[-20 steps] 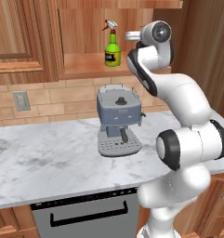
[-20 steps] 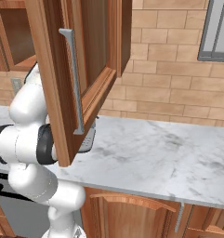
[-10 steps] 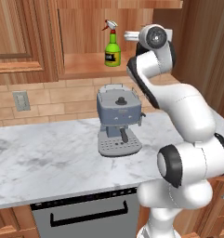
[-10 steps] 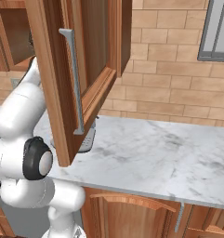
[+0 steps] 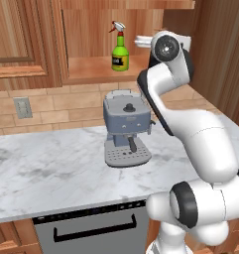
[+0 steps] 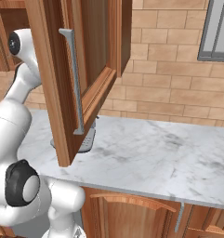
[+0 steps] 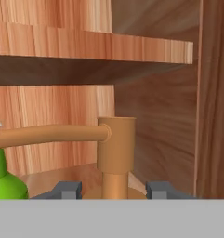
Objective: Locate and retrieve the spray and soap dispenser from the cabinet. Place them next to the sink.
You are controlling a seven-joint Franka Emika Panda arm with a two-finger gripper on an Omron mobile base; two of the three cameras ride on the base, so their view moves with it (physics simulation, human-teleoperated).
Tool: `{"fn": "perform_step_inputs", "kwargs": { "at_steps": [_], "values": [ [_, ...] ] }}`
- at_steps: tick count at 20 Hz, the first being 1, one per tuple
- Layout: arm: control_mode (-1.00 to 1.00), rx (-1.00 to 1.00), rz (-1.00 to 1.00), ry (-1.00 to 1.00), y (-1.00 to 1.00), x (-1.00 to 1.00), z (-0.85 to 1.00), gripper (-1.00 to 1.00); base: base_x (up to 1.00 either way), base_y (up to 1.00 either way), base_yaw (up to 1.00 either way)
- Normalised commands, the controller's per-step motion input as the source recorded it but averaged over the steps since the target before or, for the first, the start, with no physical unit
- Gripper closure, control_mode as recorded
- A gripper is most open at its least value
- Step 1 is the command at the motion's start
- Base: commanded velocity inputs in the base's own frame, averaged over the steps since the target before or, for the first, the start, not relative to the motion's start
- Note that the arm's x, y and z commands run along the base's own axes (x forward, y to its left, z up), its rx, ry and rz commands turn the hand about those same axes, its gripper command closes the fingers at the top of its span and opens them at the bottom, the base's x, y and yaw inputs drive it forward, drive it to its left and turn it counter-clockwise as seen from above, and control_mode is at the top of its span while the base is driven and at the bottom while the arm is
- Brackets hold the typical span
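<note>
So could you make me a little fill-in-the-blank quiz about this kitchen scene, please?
1. The slim green spray bottle stands on the wooden cabinet shelf, above the grey ____ machine.
2. The bronze pump top rises between the two dark ____ of the gripper.
3. The countertop is grey-white ____.
4. The spray bottle's nozzle is ____.

Missing words: coffee; fingertips; marble; red

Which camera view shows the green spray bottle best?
The left base view: the spray stands whole on the cabinet shelf, trigger head included. The hand view catches just its green shoulder at the left edge. In the right base view an open door covers the shelf.
</note>
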Motion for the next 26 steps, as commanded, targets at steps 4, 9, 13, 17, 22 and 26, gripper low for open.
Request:
{"fn": "perform_step_inputs", "kwargs": {
  "at_steps": [4,9,13,17,22,26],
  "values": [
    [-1.00,0.00,-0.04,-0.04,0.02,-0.64,0.00,1.00,0.00,0.00,0.00],
    [-1.00,0.00,0.00,-0.04,0.12,-0.68,0.00,1.00,0.00,0.00,0.00],
    [-1.00,-0.01,0.00,-0.01,0.12,-0.56,0.00,1.00,0.00,0.00,0.00],
    [-1.00,0.00,0.00,0.00,0.02,-0.19,0.00,1.00,0.00,0.00,0.00],
    [-1.00,0.00,0.00,0.00,0.00,0.00,0.00,1.00,0.00,0.00,0.00],
    [-1.00,0.00,0.00,0.00,0.00,0.00,0.00,1.00,0.00,0.00,0.00]
  ]
}}
